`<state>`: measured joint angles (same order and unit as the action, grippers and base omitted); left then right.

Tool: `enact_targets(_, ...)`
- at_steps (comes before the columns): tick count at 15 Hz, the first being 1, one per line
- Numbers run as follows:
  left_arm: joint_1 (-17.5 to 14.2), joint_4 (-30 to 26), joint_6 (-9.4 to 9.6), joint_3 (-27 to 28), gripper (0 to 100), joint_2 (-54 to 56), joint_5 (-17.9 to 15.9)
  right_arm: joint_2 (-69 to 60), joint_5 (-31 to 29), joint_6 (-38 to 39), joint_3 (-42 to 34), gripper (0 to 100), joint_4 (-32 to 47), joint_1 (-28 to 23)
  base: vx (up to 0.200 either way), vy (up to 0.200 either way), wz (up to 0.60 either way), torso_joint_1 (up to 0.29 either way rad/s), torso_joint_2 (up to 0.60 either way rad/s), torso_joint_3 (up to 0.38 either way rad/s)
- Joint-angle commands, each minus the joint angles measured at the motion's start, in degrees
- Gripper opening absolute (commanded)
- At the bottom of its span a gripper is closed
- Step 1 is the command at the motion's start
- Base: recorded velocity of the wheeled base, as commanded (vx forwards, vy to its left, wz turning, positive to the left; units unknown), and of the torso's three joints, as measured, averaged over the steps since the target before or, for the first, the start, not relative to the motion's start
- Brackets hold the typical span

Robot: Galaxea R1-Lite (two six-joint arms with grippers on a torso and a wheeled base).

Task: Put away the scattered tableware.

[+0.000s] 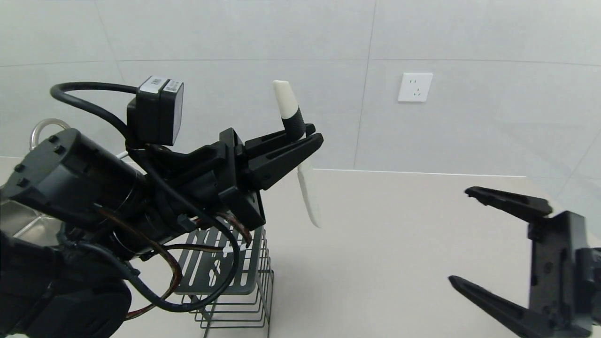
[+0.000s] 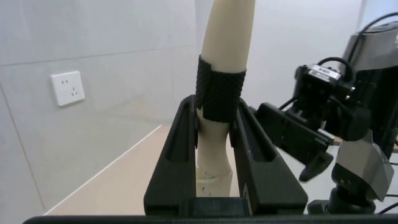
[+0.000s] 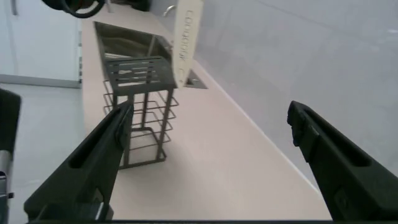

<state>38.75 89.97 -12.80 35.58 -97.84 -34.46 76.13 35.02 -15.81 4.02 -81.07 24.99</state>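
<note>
A white ceramic knife (image 1: 310, 197) with a black textured band on its handle hangs nearly upright, blade down, in my left gripper (image 1: 314, 134), which is shut on the band. It is in the air, above and slightly right of a grey wire cutlery rack (image 1: 235, 281) with a slotted top plate. In the left wrist view the knife handle (image 2: 224, 37) rises between the fingers (image 2: 180, 143). My right gripper (image 1: 462, 234) is open at the lower right over bare counter, holding nothing. The right wrist view shows the knife (image 3: 185, 37) above the rack (image 3: 140, 71), beyond my right gripper (image 3: 208, 121).
The rack stands on a pale counter (image 1: 385, 244) that runs back to a tiled wall with a socket (image 1: 415, 87). A steel sink (image 3: 124, 43) with a curved faucet (image 1: 44, 126) lies at the far left behind the rack.
</note>
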Motion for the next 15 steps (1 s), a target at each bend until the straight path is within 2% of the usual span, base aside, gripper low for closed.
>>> enact_targets(1, -0.17, 0.03, 0.14, -2.10, 0, 2.30, 0.01, -16.63, 0.04, -2.21, -4.02, 100, 4.69, -8.73, 0.000, 0.000, 0.00, 0.000, 0.00, 0.000)
enact_targets(3, -1.31, 0.03, 1.37, -4.12, 0, 3.97, 0.10, -26.65, -0.22, -2.29, -3.50, 100, 10.67, -13.65, 0.000, 0.000, 0.00, 0.000, 0.00, 0.000)
enact_targets(5, -2.98, 0.03, 1.64, -5.61, 0, 5.56, 0.10, -33.15, -0.13, -2.21, -3.58, 100, 13.30, -19.45, 0.000, 0.000, 0.00, 0.000, 0.00, 0.000)
enact_targets(6, -3.69, 0.03, 1.73, -6.40, 0, 6.87, 0.10, -38.43, 0.04, -2.21, -3.85, 0, 17.08, -22.88, 0.000, 0.000, 0.00, 0.000, 0.00, 0.000)
enact_targets(7, -3.95, 0.03, 1.64, -6.58, 0, 7.40, 0.10, -40.53, 0.13, -2.21, -3.76, 0, 19.46, -24.02, 0.000, 0.000, 0.00, 0.000, 0.00, 0.000)
enact_targets(10, -6.32, 0.03, 1.73, -7.64, 0, 10.04, 0.10, -57.15, -0.22, -1.85, -1.39, 0, 38.70, -27.98, 0.000, 0.000, 0.00, 0.000, 0.00, 0.000)
enact_targets(12, -6.67, 0.03, 1.73, -7.72, 0, 11.01, 0.10, -63.30, -0.22, -1.85, 0.81, 0, 47.05, -29.21, 0.000, 0.000, 0.00, 0.000, 0.00, 0.000)
enact_targets(13, -6.76, -1.46, 1.99, -8.69, 0, 12.59, 0.54, -68.75, -0.13, -1.85, 1.07, 0, 54.17, -30.00, 0.000, 0.000, 0.00, 0.000, 0.00, 0.000)
enact_targets(15, -6.67, -2.52, 2.08, -9.74, 0, 14.08, 2.12, -70.59, -0.13, -1.85, -3.06, 0, 54.52, -29.91, 0.000, 0.000, 0.00, 0.000, 0.00, 0.000)
